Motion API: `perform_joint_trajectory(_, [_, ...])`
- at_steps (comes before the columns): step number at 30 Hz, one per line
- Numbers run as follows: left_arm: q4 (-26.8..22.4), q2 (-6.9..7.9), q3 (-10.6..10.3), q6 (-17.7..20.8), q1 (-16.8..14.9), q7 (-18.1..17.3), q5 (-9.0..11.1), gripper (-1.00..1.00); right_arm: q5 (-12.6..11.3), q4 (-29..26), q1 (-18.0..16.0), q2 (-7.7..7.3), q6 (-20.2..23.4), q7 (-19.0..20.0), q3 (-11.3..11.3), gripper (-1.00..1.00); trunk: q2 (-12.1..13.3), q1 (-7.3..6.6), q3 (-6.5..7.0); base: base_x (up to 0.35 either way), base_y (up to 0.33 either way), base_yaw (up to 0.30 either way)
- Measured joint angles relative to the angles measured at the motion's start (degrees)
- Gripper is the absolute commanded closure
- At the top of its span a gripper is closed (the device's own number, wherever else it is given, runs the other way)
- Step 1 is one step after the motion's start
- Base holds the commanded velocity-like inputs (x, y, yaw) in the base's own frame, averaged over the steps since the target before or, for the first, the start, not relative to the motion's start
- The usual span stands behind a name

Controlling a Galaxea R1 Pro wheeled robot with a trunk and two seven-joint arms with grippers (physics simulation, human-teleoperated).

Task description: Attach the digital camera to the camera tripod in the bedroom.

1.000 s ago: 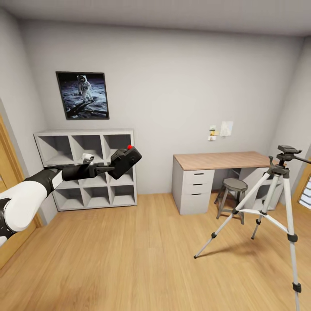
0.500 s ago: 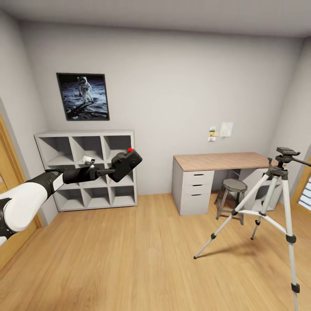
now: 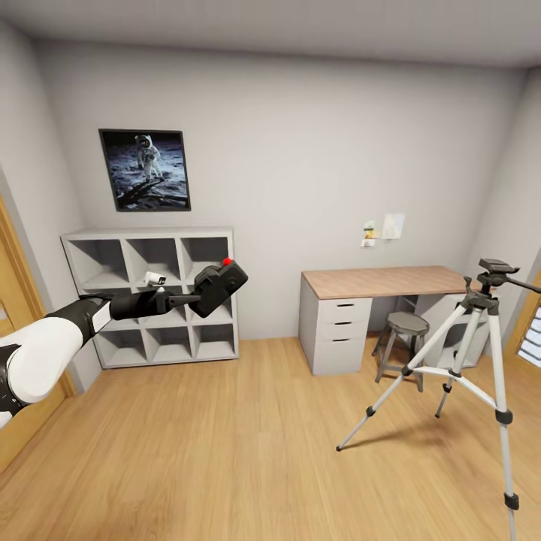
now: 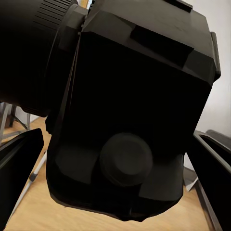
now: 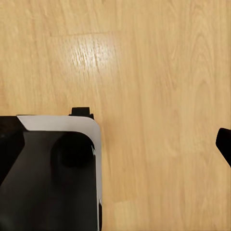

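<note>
Left gripper (image 3: 197, 300) keeps the digital camera (image 3: 219, 285) clamped, held out toward the shelf (image 3: 150, 294); camera tripod (image 3: 481, 353) has slid slightly left in head view, suggesting approach under way, mount pending.

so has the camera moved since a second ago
Not visibly. Against the cube shelf, the camera held by the left gripper has stayed in about the same place; its red button sat above the top cubby's floor line and still does.
</note>
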Motion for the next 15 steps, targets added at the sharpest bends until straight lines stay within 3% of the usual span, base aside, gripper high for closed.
perform_joint_trajectory(15, [0.01,-0.07,-0.10,0.09,-0.04,-0.01,0.00,1.00,0.00,-0.04,-0.03,0.00,-0.01,0.00,0.00,-1.00,5.95,-3.29,2.60,0.000,0.000,0.000])
